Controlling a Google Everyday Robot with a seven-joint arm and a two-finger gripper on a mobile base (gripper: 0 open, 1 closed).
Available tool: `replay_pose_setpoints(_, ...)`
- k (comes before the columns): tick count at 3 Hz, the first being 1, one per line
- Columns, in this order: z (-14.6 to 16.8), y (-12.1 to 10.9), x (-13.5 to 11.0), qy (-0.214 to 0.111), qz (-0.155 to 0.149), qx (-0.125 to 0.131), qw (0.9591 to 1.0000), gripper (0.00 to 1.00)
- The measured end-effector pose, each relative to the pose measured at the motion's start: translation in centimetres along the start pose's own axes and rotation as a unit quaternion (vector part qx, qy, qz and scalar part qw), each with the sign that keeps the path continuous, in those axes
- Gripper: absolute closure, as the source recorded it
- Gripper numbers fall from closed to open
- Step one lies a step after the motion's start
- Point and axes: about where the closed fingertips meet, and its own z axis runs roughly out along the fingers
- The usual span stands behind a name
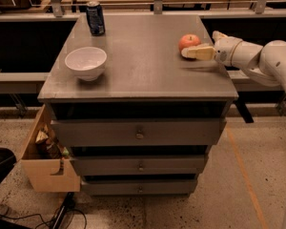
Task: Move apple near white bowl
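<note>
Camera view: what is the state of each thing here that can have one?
Glossy white round bowl: upright, looks empty.
Round red-orange apple: upright on the grey tabletop, far from the bowl.
Dark blue drink can: standing upright.
Three grey drawers: all look shut.
End effector: beside the apple, low over the tabletop's right edge.

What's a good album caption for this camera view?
Robot's gripper at the apple, white bowl across the cabinet top.

The arm (pixel 271 61) is showing smooth, glossy white, rounded segments joining at darker seams. The gripper (pixel 196 50), sitting over the table's (pixel 143 75) right edge, is showing a pale tan tip on a white cylindrical wrist.
</note>
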Motion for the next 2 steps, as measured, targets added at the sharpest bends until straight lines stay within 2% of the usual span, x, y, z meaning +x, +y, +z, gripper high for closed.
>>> replay_pose_setpoints(1,1.1,0.3,1.1,0.003,0.009,-0.013,0.9999,0.00)
replay_pose_setpoints(2,2.2,0.9,2.0,0.010,0.012,-0.024,0.9996,0.18)
